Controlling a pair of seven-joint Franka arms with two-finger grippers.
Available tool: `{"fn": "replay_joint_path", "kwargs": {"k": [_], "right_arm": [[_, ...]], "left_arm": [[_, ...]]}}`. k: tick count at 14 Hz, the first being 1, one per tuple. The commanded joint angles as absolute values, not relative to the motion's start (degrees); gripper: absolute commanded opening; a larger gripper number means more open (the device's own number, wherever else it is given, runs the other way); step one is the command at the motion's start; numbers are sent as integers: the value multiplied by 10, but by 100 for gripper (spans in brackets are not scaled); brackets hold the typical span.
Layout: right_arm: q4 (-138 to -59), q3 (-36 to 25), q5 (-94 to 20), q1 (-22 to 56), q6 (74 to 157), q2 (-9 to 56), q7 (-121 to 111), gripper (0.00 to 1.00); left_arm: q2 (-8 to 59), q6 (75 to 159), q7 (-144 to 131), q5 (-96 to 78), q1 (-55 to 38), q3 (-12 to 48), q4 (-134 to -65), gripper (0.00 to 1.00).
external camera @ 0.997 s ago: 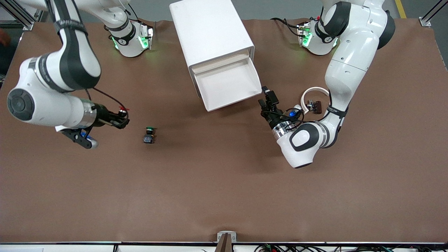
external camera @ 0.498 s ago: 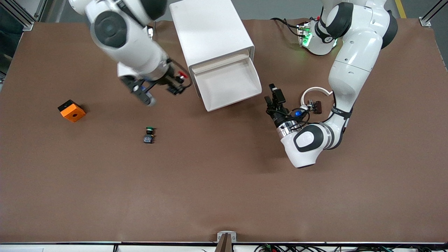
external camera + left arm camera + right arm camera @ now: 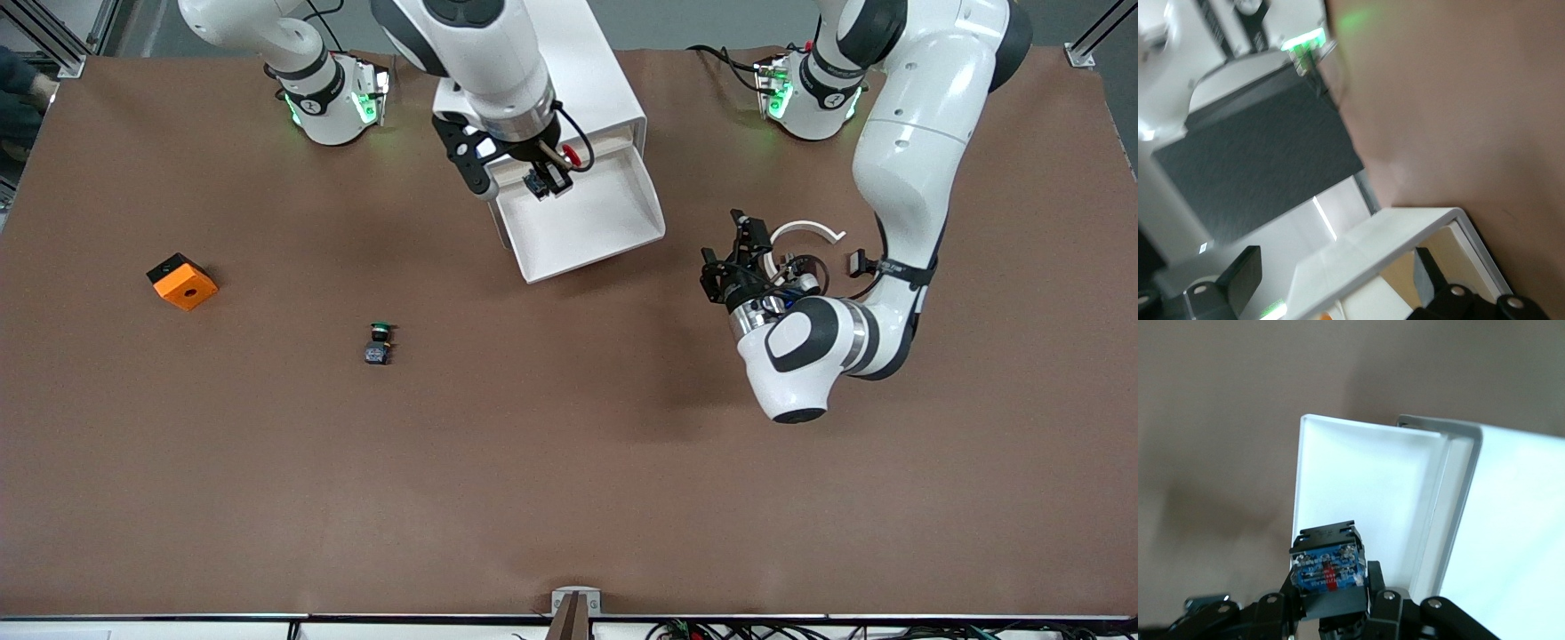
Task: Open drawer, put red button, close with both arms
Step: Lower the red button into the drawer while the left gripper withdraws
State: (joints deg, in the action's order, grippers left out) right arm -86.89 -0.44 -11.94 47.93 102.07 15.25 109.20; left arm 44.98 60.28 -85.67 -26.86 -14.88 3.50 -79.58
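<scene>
Now lower your right gripper (image 3: 553,180), clamped on the red button (image 3: 573,158), into the drawer (image 3: 587,222) beneath; left gripper (image 3: 729,258) waits wide, empty.

Plain brown table covering (image 3: 569,462); glossy white boxy cabinet (image 3: 533,71) with white open drawer (image 3: 587,222); small push button with red cap (image 3: 573,158) and blue underside; green-capped black button (image 3: 379,342); orange block (image 3: 181,282) with dark hole.
</scene>
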Motion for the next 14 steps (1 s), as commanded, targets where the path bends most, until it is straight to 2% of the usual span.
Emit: {"fn": "replay_joint_path", "kwargs": {"k": [1,3,6,9,14], "right_arm": [[-892,-12,-105,501,1052,169,1165,0],[-891,-12,-95,515,1066,199,1207,0],[-892,-12,-90,521,1105,228,1278,0],[-892,-12,-90,534,1130,251,1318,0],[-889,-12,-89,556,1160,280,1366,0]], "left_arm": [[363,672,-696,-240,-227,-52,-876,100],[328,750,-602,-240,-272,-100,-904,100],[288,839,-494,-240,-283,-105,-927,100],[250,964,-465,-230,-281,-104,-937,100],[243,982,-406,-186,-289,-100,-882,100]]}}
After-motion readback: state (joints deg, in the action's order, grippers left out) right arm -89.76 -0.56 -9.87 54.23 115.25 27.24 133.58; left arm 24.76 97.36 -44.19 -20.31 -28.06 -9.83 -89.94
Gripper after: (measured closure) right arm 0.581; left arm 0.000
